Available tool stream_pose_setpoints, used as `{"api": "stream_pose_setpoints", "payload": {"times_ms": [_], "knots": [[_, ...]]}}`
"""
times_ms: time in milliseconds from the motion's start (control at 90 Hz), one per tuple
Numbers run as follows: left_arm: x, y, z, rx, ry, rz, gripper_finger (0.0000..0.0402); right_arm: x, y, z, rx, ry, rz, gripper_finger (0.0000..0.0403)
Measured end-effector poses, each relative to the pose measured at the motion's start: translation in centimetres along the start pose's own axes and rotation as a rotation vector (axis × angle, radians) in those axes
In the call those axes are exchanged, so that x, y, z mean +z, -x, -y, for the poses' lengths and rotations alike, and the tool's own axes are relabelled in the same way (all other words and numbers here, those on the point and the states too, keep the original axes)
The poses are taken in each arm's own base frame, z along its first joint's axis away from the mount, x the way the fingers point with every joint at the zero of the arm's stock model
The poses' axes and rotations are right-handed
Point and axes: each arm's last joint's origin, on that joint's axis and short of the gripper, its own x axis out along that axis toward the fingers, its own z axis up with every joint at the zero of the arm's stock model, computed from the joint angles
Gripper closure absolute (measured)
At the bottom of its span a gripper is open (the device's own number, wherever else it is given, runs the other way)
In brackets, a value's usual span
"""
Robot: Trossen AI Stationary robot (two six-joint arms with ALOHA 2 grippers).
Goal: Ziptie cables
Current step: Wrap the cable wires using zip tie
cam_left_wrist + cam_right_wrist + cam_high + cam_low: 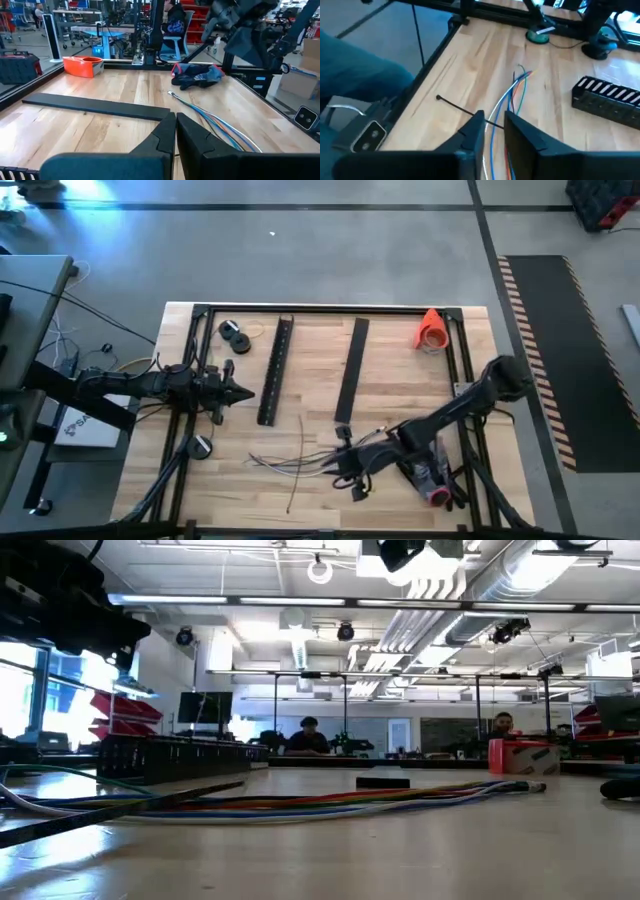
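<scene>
Two arms reach over the bench (310, 395), one pincer each — the left pincer (245, 392) and the right pincer (340, 460). Two long black bars lie there: one (276, 371) slotted and another (351, 370) plain. One bundle of cables (290, 462), one orange tape roll (432, 330), one thin black zip tie (462, 109) — and two people sit in the room behind, one (308, 736) and another (502, 724).

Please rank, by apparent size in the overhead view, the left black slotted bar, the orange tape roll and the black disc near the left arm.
1. Left black slotted bar
2. Orange tape roll
3. Black disc
</scene>
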Motion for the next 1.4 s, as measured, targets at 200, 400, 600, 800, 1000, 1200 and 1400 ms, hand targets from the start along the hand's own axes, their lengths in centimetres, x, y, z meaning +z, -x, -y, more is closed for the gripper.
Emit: {"api": "stream_pose_setpoints", "payload": {"times_ms": [200,400,600,800,1000,1200,1400], "knots": [[0.0,0.0,0.0,0.0,0.0,0.0,0.0402,1.5,-1.7,2.4,-0.014,-0.157,0.067,0.0266],[0.0,0.0,0.0,0.0,0.0,0.0,0.0402,3.6,-4.3,2.7,-0.025,-0.16,0.161,0.0242],[0.1,0.0,-0.1,0.043,0.0,0.009,0.0402,4.4,-7.9,1.8,-0.034,0.066,0.057,0.0235],[0.1,0.0,-0.1,0.05,0.0,0.011,0.0402,3.8,-11.8,1.7,0.14,0.194,-0.223,0.0235],[0.1,0.0,-0.1,0.051,0.0,0.011,0.0402,2.6,-15.1,1.2,0.427,0.439,-0.357,0.0235],[0.1,0.0,-0.1,0.051,0.001,0.012,0.0402,3.1,-15.9,-0.2,0.52,0.662,-0.349,0.0235],[0.1,0.0,-0.2,0.052,0.001,0.012,0.0402,2.5,-16.3,-1.1,0.56,0.693,-0.339,0.0249]]}}
